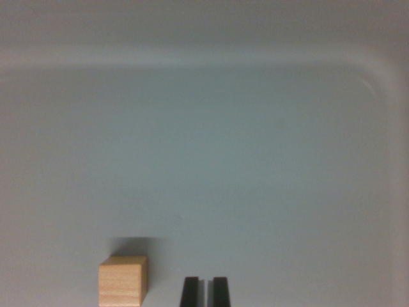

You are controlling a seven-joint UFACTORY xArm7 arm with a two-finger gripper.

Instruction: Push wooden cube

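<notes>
A small light wooden cube rests on the pale grey floor of a tray, at the bottom left of the wrist view. Its lower part is cut off by the frame edge. My gripper shows at the bottom centre as two black fingertips with only a thin slit between them, so it is shut on nothing. The cube lies to the wrist view's left of the fingertips, apart from them by a gap about one cube wide.
The tray's raised rim runs across the top of the view and curves down at the right side. The tray floor stretches bare between the rim and the cube.
</notes>
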